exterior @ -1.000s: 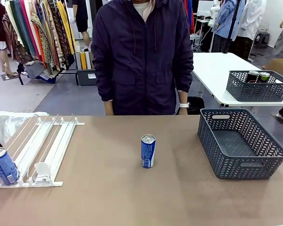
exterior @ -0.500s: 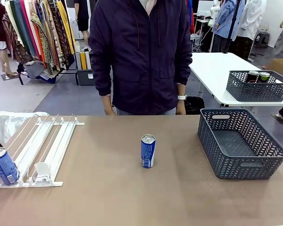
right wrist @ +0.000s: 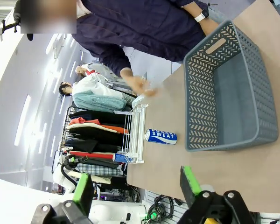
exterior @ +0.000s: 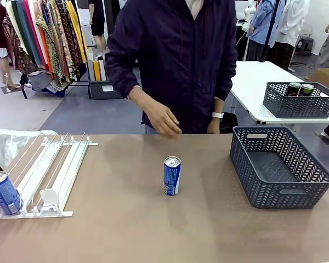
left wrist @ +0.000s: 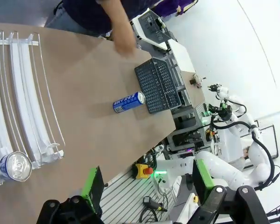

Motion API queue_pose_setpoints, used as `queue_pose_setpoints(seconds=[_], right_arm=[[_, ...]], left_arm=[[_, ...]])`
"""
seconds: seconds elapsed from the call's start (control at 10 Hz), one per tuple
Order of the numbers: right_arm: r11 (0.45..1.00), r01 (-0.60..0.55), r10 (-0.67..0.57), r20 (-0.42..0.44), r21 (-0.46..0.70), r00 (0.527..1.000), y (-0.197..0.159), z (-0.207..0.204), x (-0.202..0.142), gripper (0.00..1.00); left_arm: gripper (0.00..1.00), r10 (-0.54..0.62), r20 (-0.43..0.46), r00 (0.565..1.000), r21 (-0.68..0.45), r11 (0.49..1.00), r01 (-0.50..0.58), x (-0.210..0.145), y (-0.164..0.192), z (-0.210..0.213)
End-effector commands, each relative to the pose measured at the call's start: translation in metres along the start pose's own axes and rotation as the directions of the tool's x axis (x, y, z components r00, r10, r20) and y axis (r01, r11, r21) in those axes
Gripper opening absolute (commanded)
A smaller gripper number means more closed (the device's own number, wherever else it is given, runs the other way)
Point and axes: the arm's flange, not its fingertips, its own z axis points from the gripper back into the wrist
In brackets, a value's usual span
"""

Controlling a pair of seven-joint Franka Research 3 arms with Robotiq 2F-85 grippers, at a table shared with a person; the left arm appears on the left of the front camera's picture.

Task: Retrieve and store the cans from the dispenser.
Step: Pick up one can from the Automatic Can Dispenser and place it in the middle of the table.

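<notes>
A blue can [exterior: 172, 176] stands upright at mid-frame in the front view, and the right wrist view shows "SWEAT" printed on its side. A second blue can [exterior: 4, 193] sits at the lower-left end of the dispenser [exterior: 66, 170]. The left gripper [left wrist: 148, 182] and right gripper [right wrist: 136, 184] both gape wide, holding and touching nothing. A person's hand [exterior: 163, 121] hovers above centre, and a grey basket [exterior: 285, 192] sits at right.

Person's hand [right wrist: 141, 86] blurred; dispenser [exterior: 41, 171] & its 1 can [exterior: 4, 193] clipped at L edge.
</notes>
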Motion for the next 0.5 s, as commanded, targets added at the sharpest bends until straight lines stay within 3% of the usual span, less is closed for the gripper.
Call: queue_pose_setpoints(seconds=[0.0,0.1,0.2,0.3,0.4], right_arm=[[0.999,-0.026,0.026,0.008,0.024,1.0,0.002,0.001,0.003,1.0],[0.999,-0.026,0.026,0.008,0.024,1.0,0.002,0.001,0.003,1.0],[0.999,-0.026,0.026,0.008,0.024,1.0,0.002,0.001,0.003,1.0],[0.999,-0.026,0.026,0.008,0.024,1.0,0.002,0.001,0.003,1.0],[0.999,-0.026,0.026,0.008,0.024,1.0,0.002,0.001,0.003,1.0]], left_arm=[[1.0,-0.014,0.003,1.0,-0.013,1.0,0.014,-0.001,-0.001,0.001],[1.0,0.0,0.0,1.0,0.0,1.0,0.0,0.0,0.0,0.0],[1.0,-0.012,-0.083,0.997,0.132,0.991,0.022,0.01,-0.005,-0.025],[1.0,-0.031,-0.132,0.991,0.319,0.945,0.072,0.014,-0.007,-0.045],[1.0,-0.025,-0.2,0.98,0.531,0.837,0.129,0.014,-0.003,-0.06]])
